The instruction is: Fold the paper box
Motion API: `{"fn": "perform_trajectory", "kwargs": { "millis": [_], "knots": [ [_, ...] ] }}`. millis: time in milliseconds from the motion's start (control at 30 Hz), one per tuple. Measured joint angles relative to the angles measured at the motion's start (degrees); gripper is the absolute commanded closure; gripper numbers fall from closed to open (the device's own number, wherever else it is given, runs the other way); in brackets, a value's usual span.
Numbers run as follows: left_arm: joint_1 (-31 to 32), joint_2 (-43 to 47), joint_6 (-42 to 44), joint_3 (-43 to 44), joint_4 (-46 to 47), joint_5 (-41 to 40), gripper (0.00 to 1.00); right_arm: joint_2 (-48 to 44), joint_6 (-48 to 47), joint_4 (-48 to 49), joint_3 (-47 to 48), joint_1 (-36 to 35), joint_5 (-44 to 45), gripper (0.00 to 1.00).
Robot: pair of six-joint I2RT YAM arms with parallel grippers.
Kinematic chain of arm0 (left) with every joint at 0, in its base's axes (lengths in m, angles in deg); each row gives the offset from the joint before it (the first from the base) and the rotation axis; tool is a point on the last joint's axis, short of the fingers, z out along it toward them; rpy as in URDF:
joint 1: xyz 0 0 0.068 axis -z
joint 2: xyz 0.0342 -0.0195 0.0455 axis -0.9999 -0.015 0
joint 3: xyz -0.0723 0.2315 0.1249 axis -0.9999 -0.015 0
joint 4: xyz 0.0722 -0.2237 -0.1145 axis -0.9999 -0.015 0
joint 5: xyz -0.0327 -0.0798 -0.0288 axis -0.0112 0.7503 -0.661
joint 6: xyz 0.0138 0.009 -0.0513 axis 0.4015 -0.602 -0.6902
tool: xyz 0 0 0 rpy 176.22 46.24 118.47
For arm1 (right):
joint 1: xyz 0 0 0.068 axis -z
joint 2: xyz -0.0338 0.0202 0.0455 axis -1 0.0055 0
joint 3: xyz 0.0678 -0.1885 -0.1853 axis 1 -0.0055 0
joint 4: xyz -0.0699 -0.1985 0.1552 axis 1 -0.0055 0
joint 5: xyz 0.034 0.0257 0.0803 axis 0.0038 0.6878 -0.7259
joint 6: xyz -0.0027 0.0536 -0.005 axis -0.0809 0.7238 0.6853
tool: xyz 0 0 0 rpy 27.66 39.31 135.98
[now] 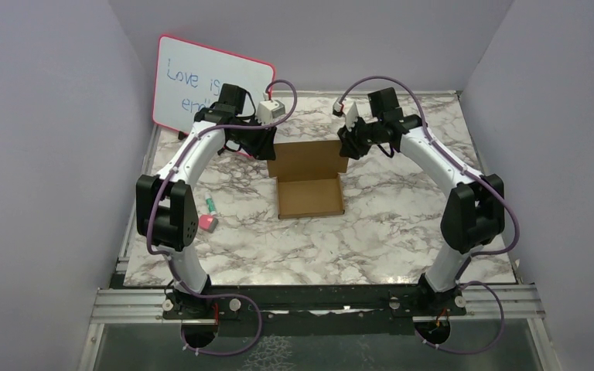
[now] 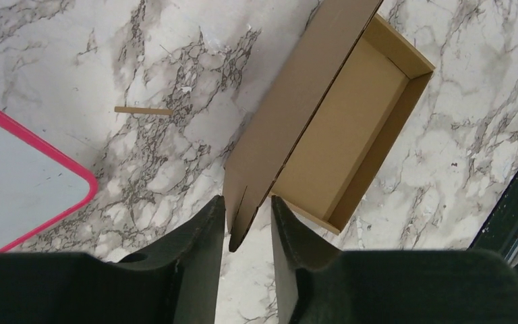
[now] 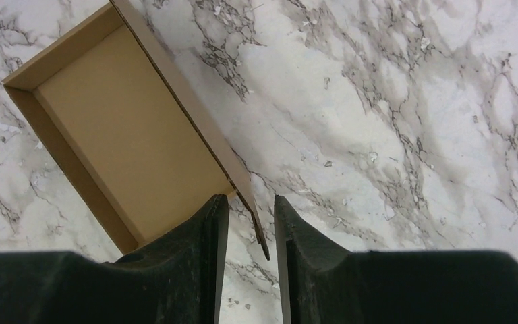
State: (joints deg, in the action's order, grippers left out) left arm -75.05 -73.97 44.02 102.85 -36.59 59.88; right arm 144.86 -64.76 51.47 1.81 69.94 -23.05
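Paper box (image 1: 309,197): shallow brown tray, mid-bench (image 1: 402,224), open side up, long axis left-right. Lid flap (image 1: 307,160) stands raised along the far edge. 2 arms arch inward. Left gripper (image 2: 248,202) and right gripper (image 3: 251,201), each narrowly parted, straddle the flap's end corners.

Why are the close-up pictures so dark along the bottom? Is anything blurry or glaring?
Top view: soft, even light, no glare, faint shadows on the table; the whiteboard writing is legible. Left wrist view: the black left end effector fills the bottom, slightly soft; the box is sharp. Right wrist view: likewise the right end effector, with mild shade inside the box.
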Motion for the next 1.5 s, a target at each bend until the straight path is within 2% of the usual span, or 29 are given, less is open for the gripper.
{"fn": "perform_trajectory", "kwargs": {
  "millis": [233,400,467,633,733,967,1167,1500],
  "knots": [
    [0.31,-0.87,0.90,0.00,-1.31,0.26,0.84,1.53,-0.37,-1.18,0.48,0.00,-0.24,0.71],
    [0.35,-0.87,1.31,0.00,-1.68,0.24,0.92,1.53,-0.63,-1.31,0.48,0.00,-0.17,0.91],
    [0.39,-0.87,1.38,0.00,-1.77,0.24,0.95,1.51,-0.90,-1.27,0.46,0.00,-0.17,0.95],
    [0.57,-0.87,1.53,0.00,-1.86,0.20,1.00,1.29,-0.74,-1.20,0.44,0.00,-0.35,0.99],
    [0.57,-0.87,1.18,0.00,-1.86,0.00,1.00,1.27,-0.37,-1.31,0.44,0.00,-0.98,0.99],
    [1.20,-0.85,-6.14,-0.04,0.37,-4.48,1.00,1.27,6.56,-1.25,0.44,-0.07,-0.83,0.99],
    [2.80,-0.31,-16.11,-0.83,4.74,-12.79,1.00,0.02,15.82,3.34,-2.27,-2.54,6.64,0.99],
    [7.39,0.11,-29.14,-1.20,11.78,-28.09,1.00,-4.61,31.63,9.22,-6.60,-8.85,27.69,0.98]
  ]
}}
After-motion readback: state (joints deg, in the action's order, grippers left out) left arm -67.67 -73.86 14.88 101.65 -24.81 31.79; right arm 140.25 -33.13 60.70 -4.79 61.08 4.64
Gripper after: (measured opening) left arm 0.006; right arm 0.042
